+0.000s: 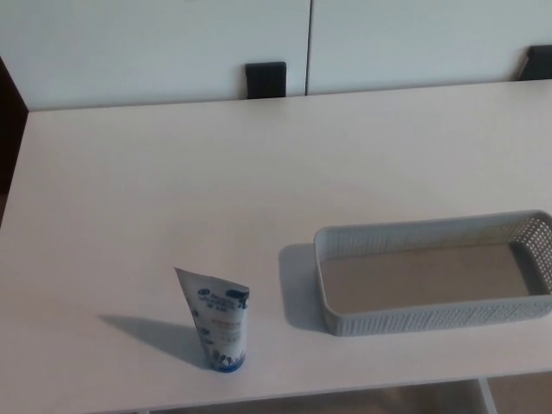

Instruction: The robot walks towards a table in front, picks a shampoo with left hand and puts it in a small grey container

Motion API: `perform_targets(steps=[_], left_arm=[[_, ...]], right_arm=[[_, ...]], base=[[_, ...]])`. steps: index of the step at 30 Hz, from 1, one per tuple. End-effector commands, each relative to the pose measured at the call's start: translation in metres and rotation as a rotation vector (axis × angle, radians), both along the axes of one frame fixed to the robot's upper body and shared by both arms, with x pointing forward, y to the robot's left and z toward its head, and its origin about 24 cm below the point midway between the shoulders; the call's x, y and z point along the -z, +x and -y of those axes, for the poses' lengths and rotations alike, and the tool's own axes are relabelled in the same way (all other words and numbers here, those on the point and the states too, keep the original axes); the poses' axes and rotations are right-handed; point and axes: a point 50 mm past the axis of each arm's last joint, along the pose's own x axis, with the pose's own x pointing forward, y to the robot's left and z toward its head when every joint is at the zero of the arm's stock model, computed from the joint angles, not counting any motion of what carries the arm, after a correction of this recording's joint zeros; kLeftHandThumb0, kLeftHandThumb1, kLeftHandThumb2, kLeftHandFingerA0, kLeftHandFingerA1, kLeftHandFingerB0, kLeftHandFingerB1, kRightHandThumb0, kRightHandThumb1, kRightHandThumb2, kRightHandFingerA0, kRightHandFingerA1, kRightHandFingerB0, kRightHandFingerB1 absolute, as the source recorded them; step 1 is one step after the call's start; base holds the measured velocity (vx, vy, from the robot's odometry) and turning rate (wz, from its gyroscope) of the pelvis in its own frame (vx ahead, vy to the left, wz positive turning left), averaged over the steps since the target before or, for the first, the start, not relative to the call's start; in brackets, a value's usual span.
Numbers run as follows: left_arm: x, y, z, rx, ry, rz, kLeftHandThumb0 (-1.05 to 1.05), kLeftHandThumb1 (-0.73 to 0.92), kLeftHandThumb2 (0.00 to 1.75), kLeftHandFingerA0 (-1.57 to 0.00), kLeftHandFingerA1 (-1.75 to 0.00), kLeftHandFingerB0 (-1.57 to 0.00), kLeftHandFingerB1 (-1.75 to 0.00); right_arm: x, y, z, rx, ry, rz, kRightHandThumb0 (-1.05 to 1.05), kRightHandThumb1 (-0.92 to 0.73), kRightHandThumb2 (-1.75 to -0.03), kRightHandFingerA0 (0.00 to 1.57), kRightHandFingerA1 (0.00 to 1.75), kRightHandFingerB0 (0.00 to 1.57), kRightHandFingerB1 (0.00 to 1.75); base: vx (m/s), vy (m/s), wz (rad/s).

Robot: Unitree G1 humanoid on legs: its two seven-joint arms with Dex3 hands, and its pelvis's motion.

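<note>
A white shampoo tube (219,321) with blue print stands upright on its cap near the table's front edge, left of centre. To its right lies a shallow grey woven-look container (336,319), long and rectangular, with nothing inside it. A gap of bare tabletop separates the two. Neither of my hands shows in the head view.
The white table (216,172) fills most of the picture; its front edge runs along the bottom and its left edge at the far left. Behind it are a pale wall and small dark brackets at the centre and at the far right (539,62).
</note>
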Motion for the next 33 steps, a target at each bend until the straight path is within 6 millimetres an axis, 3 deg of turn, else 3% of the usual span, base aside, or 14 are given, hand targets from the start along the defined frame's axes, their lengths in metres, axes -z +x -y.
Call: perform_targets(steps=[1, 6, 12, 14, 25, 28, 29, 33], left_arm=[[0.015, 0.01, 0.053, 0.348, 0.097, -0.133, -0.55, 0.36, 0.71, 0.0, -0.22, 0.0, -0.06], [0.043, 0.013, 0.063, 0.384, 0.074, -0.243, -0.58, 0.37, 0.75, 0.0, -0.22, 0.0, -0.05], [0.05, 0.013, 0.063, 0.391, 0.075, -0.274, -0.61, 0.38, 0.76, 0.0, -0.22, 0.0, -0.06], [0.064, 0.014, 0.064, 0.392, 0.047, -0.326, -0.61, 0.38, 0.75, 0.0, -0.23, 0.0, -0.07], [0.077, 0.016, 0.064, 0.402, 0.034, -0.371, -0.61, 0.38, 0.73, 0.0, -0.19, 0.0, -0.04], [0.084, 0.019, 0.07, 0.42, 0.022, -0.399, -0.51, 0.34, 0.73, 0.0, -0.26, 0.0, -0.14], [0.085, 0.019, 0.072, 0.426, 0.018, -0.402, -0.57, 0.37, 0.73, 0.0, -0.19, 0.0, -0.06], [0.088, 0.022, 0.083, 0.456, 0.049, -0.394, -0.53, 0.34, 0.75, -0.02, -0.35, -0.01, -0.18]], right_arm=[[-0.003, -0.001, 0.008, -0.023, -0.021, -0.021, -0.33, -0.66, -0.59, 0.7, 0.48, 0.54, 0.41], [-0.003, -0.001, 0.008, -0.027, -0.018, -0.029, -0.34, -0.65, -0.59, 0.68, 0.47, 0.52, 0.4], [-0.003, 0.001, 0.006, -0.025, -0.013, -0.026, -0.33, -0.66, -0.59, 0.69, 0.47, 0.53, 0.4], [-0.002, 0.001, 0.006, -0.033, -0.019, -0.033, -0.35, -0.67, -0.59, 0.71, 0.47, 0.55, 0.4], [-0.002, 0.002, 0.006, -0.05, -0.023, -0.032, -0.35, -0.66, -0.59, 0.71, 0.47, 0.55, 0.4], [-0.003, 0.002, 0.007, -0.039, -0.014, -0.018, -0.31, -0.66, -0.59, 0.69, 0.47, 0.53, 0.4], [-0.003, 0.002, 0.006, -0.037, -0.012, -0.02, -0.34, -0.66, -0.59, 0.7, 0.48, 0.54, 0.41], [-0.002, 0.002, 0.005, -0.032, -0.007, -0.027, -0.35, -0.66, -0.59, 0.7, 0.47, 0.54, 0.4]], base=[[0.0, 0.0, 0.0], [0.0, 0.0, 0.0], [0.0, 0.0, 0.0], [0.0, 0.0, 0.0], [0.0, 0.0, 0.0], [0.0, 0.0, 0.0], [0.0, 0.0, 0.0], [0.0, 0.0, 0.0]])
